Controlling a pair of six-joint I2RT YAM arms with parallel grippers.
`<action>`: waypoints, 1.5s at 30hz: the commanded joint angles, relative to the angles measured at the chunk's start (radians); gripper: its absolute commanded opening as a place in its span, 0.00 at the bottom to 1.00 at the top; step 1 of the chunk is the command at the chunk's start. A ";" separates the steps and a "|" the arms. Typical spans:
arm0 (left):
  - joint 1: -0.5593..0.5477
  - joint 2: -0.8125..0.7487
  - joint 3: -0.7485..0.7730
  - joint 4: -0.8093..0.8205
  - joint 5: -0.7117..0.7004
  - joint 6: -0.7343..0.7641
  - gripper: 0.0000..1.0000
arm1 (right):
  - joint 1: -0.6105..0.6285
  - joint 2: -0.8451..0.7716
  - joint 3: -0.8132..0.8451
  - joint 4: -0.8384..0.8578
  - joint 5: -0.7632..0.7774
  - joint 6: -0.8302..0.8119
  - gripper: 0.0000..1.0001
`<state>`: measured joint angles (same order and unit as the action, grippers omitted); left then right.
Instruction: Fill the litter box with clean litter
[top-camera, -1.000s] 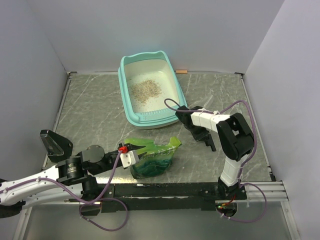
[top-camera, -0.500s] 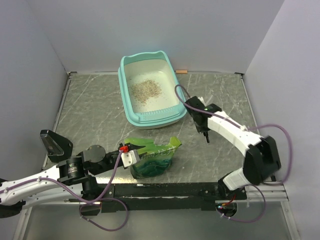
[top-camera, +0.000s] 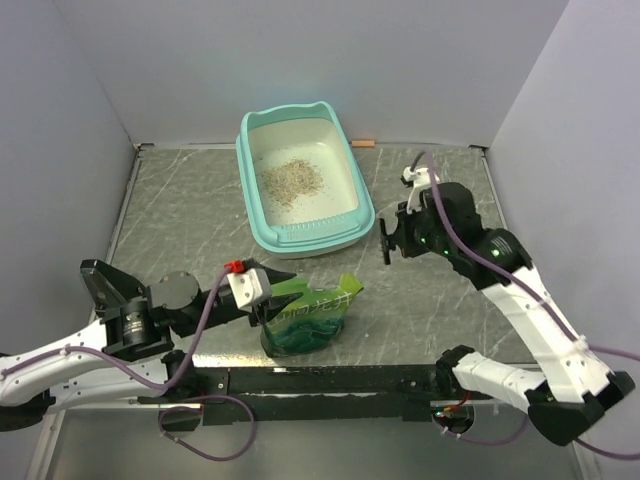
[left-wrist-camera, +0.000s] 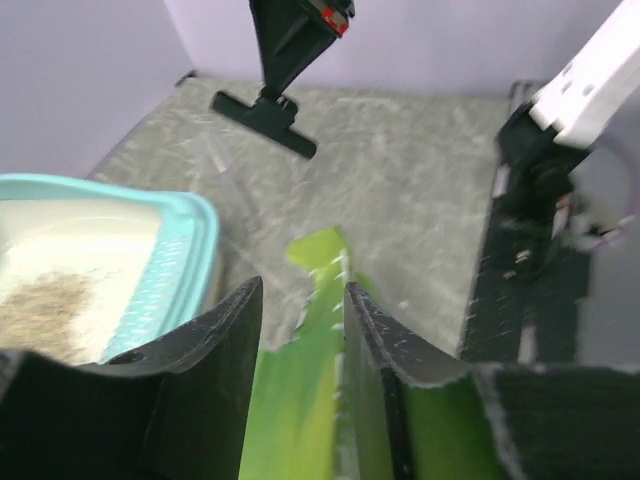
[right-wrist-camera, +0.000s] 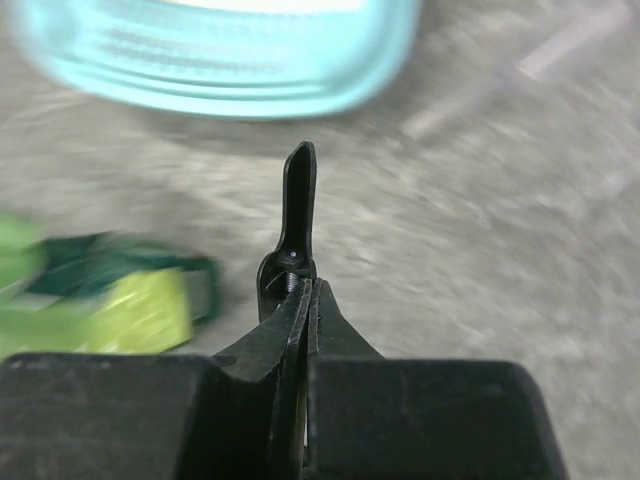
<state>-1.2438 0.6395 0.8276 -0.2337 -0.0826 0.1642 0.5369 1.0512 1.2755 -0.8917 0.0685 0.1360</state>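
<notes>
A turquoise box (top-camera: 300, 240) sits at the far middle of the table (top-camera: 200, 220), with a small patch of litter (top-camera: 290, 180) inside. A green bag (top-camera: 310, 320) stands near the front edge, apart from the box. The left claw (left-wrist-camera: 300, 295) straddles the bag's top, jaws partly open. The right claw (top-camera: 386, 243), shut on a black clip, hovers beside the box's near right corner.

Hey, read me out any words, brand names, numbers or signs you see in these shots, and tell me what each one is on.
No text can be read in any of the three views.
green bag: dark print on its front, too small and blurred to read; only a green blur in both wrist views.
litter box: no label or marking visible.
</notes>
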 joint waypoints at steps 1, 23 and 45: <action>0.003 0.092 0.134 -0.019 0.075 -0.201 0.44 | 0.014 -0.074 0.047 0.056 -0.356 -0.050 0.00; 0.004 0.026 0.002 0.370 0.257 -0.453 0.53 | 0.208 -0.165 0.122 0.220 -0.863 -0.039 0.00; 0.004 0.011 -0.031 0.427 0.221 -0.500 0.58 | 0.383 -0.142 0.107 0.317 -0.768 -0.010 0.00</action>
<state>-1.2430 0.6518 0.8017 0.1326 0.1497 -0.3218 0.8997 0.9249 1.3586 -0.6415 -0.7136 0.1146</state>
